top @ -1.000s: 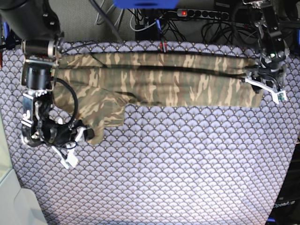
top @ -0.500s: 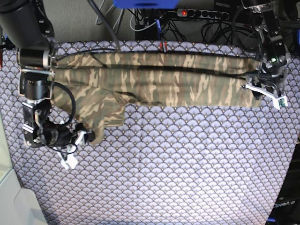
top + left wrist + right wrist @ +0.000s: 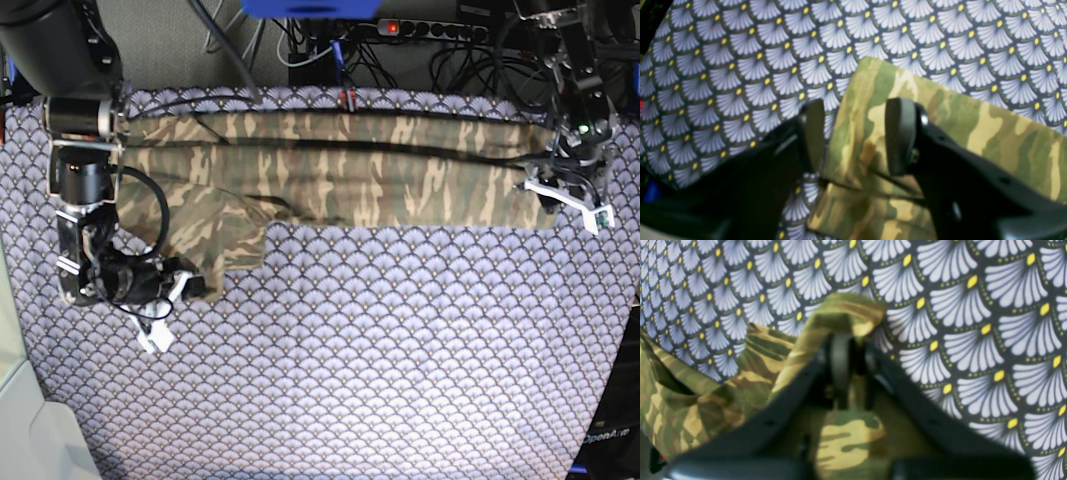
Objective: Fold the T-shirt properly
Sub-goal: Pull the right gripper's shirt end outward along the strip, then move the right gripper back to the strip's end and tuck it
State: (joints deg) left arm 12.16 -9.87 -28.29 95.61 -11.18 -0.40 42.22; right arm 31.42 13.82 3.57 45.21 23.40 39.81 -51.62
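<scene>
- Right gripper (image 3: pixel 848 353) at frame centre of its wrist view: jaws pinched together on a fold of the shirt (image 3: pixel 706 396), camouflage cloth bunched over the upper jaw tip and trailing off to lower left.
- Same right gripper (image 3: pixel 165 300) at lower left of the base view, at the shirt's hanging corner, arm running up the left edge.
- Left gripper (image 3: pixel 853 133) at centre of its wrist view: jaws apart by a moderate gap, one pad (image 3: pixel 815 130) over the cloth (image 3: pixel 740 66), the other over the shirt (image 3: pixel 990 133); shirt edge between them, nothing clamped.
- Same left gripper (image 3: pixel 568 198) at right of the base view, at the shirt's right end.
- Shirt (image 3: pixel 380 170) stretched as a long band across the upper part of the base view, left to right, with a flap drooping toward lower left.
- Scale-patterned cloth (image 3: pixel 400 360) under everything, bare over the lower two thirds of the frame.
- Power strip (image 3: pixel 420 30) and tangled cables beyond the top edge.
</scene>
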